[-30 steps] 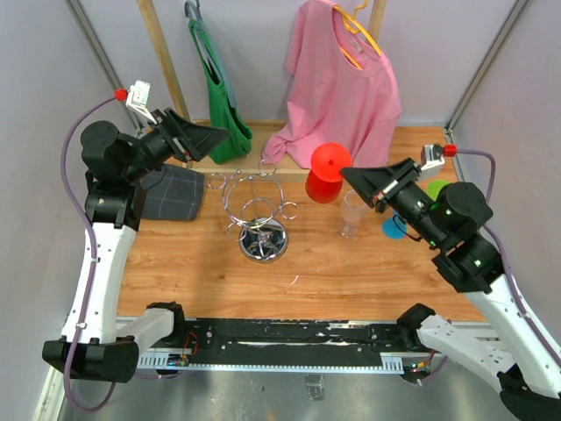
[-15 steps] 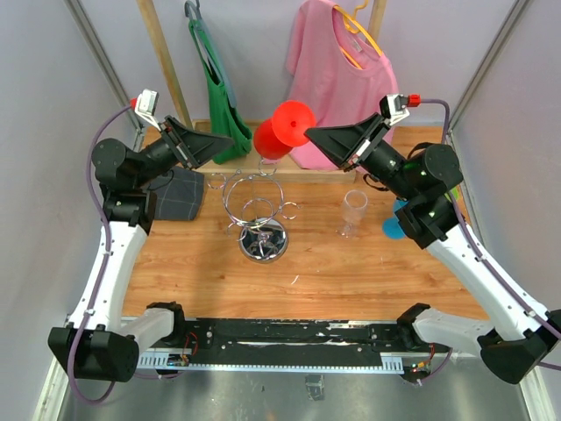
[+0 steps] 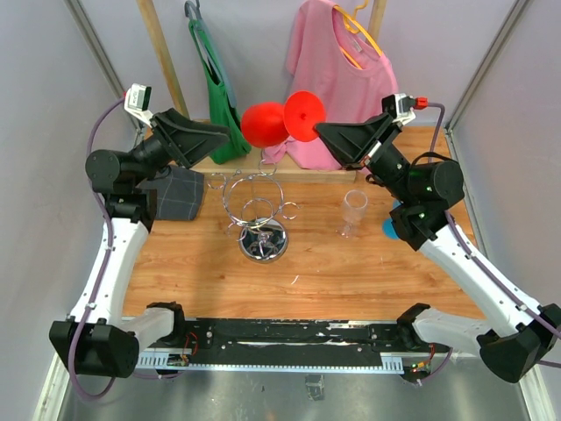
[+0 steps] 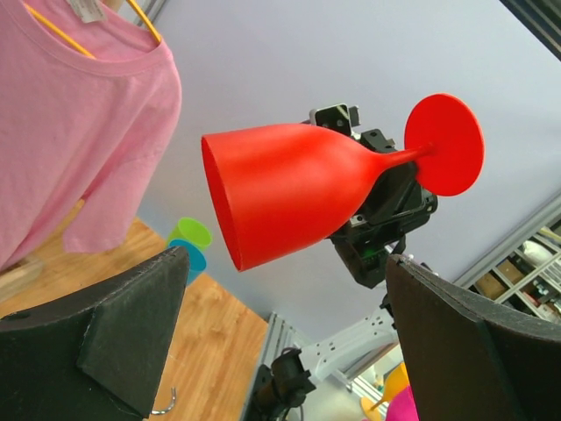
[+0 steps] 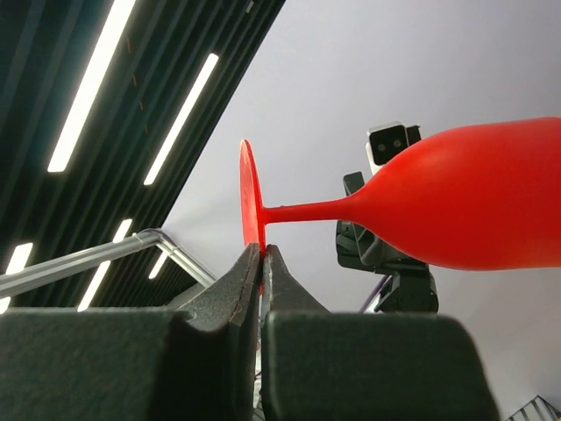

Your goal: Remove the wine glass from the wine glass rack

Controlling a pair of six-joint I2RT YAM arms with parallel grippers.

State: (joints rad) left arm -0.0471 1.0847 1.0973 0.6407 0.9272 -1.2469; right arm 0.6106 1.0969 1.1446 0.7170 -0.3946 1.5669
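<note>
The red wine glass is held high in the air, lying sideways with its bowl to the left. My right gripper is shut on the rim of its round foot. The glass also shows in the left wrist view, bowl mouth towards that camera. My left gripper is open and empty, its fingers wide apart, just left of the bowl and not touching it. The chrome wine glass rack stands empty on the table below.
A clear glass stands right of the rack. Blue and green cups sit at the right edge. A grey cloth lies at left. A pink shirt and a green tank top hang from a wooden rail behind.
My right gripper lifted the red glass higher and slightly to the left, and turned it. My left gripper rose and pointed towards the bowl.
</note>
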